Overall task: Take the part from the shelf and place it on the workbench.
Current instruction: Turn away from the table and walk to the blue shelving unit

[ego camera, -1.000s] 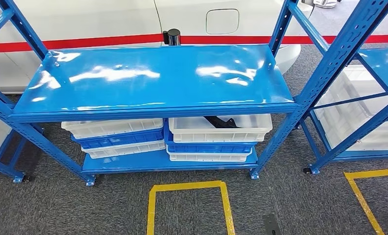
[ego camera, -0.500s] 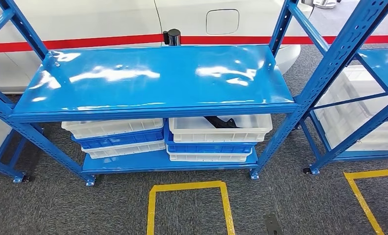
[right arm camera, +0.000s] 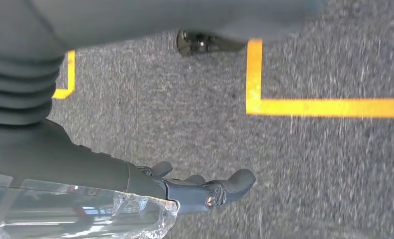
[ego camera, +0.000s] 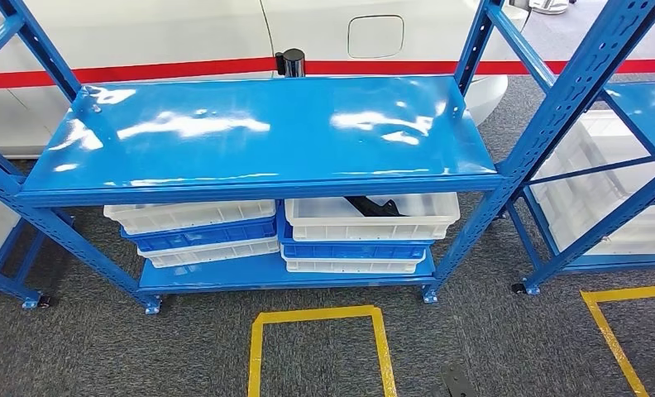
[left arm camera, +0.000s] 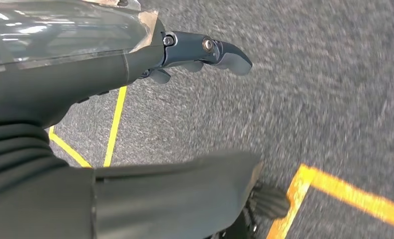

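- Black part [ego camera: 377,205], a dark, elongated plastic-looking piece, lies in the top white plastic tray [ego camera: 370,217] on the right of the lower level; I see only the stretch of it that shows under the upper board.
- That white tray sits on a blue crate and another white tray, with a similar stack [ego camera: 193,231] just beside it on the left.
- Both stacks rest on the low deck of the blue steel shelf rack [ego camera: 258,132], whose glossy upper board carries nothing that I can see.
- My left hand [left arm camera: 195,52] hangs over grey carpet with fingers loosely extended and nothing in them.
- My right hand [right arm camera: 200,189] hangs the same way, fingers slack and apart, holding nothing.
- I judge the task barely begun: the part is untouched in its tray and neither arm is raised toward the rack.
- Left to do, as I read it: reach under the upper board, grasp the part, lift it clear, then carry it to the workbench, which I can't pick out from here.
- Yellow floor tape [ego camera: 317,314] marks a box on the carpet in front of the rack.
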Controlling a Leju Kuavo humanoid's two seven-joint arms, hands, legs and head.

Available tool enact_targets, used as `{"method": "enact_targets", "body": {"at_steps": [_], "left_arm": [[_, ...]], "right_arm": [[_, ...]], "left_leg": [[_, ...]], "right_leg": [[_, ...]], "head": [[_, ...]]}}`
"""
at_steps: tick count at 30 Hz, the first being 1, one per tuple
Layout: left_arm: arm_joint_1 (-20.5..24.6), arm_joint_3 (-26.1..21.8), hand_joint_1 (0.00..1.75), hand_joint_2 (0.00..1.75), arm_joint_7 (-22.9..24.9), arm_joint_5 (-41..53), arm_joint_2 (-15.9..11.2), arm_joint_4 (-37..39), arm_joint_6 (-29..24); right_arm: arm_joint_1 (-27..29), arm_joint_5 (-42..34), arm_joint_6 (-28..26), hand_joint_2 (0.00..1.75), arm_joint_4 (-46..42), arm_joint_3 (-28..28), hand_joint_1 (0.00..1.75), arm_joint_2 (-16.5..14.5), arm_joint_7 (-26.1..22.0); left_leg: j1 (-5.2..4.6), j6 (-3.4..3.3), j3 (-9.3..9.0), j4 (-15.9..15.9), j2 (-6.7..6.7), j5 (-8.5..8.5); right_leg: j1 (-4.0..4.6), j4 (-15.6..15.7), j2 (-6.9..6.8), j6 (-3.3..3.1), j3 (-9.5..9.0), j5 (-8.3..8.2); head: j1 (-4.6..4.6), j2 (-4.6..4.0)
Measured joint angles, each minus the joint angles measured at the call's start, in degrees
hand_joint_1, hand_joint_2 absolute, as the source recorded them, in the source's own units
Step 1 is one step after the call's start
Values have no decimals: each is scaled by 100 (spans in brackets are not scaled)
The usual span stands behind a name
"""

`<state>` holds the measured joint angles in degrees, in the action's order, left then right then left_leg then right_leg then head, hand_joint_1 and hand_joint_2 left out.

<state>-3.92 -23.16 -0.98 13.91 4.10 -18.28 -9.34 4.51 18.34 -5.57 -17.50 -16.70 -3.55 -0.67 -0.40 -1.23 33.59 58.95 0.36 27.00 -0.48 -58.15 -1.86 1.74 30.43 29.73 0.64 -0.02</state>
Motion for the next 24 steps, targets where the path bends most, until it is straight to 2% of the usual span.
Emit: {"method": "enact_targets", "body": {"at_steps": [14, 24], "left_arm": [[-376, 1720, 0, 0, 54, -1201, -271, -246, 793], [-430, 2097, 0, 0, 76, -1393, -341, -296, 897]], "right_arm": [[339, -1574, 469, 0, -250, 1229, 0, 260, 55], [399, -1830, 552, 0, -307, 1510, 0, 322, 62]], "left_leg": [[0, -1, 3, 0, 0, 1], [0, -1, 4, 0, 0, 1]], "right_leg": [[0, 0, 0, 0, 4, 1], [0, 0, 0, 0, 4, 1]], "head": [[1, 0], [-1, 0]]}}
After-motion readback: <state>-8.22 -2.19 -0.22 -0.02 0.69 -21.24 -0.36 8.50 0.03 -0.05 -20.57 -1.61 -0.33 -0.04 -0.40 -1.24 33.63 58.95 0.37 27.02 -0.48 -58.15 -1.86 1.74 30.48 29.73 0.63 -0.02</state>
